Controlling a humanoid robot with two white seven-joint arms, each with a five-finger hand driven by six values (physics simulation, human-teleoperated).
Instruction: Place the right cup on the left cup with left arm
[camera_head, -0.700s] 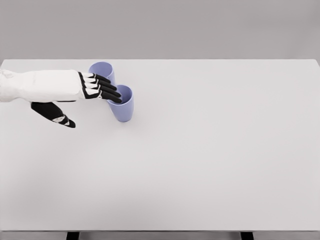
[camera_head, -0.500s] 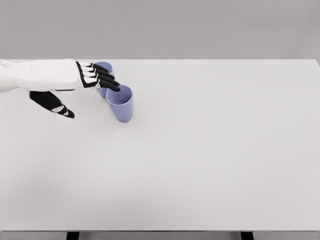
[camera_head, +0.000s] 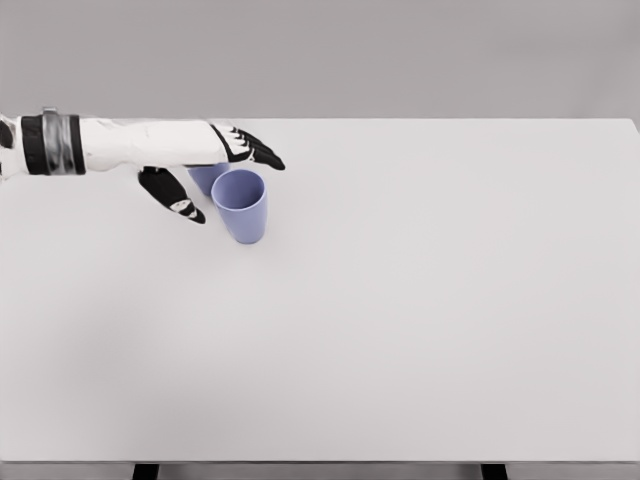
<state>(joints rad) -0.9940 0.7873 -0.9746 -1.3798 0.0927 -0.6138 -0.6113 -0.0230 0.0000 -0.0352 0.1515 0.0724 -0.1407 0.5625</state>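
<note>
Left hand (camera_head: 215, 160) over the cups, fingers spread, thumb hanging down, holding nothing.
Right cup (camera_head: 240, 205) stands upright on table (camera_head: 420, 300), touching left cup (camera_head: 205, 176), which is mostly hidden behind the hand. Imo: drop lower, wrap thumb & fingers round right cup w/o nudging its neighbor, then lift straight up.

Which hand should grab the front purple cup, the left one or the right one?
The left hand. It is already above the two cups, fingers spread, beside the right cup and in front of the left cup. The right arm is nowhere in the picture, so left looks like the better choice.
</note>
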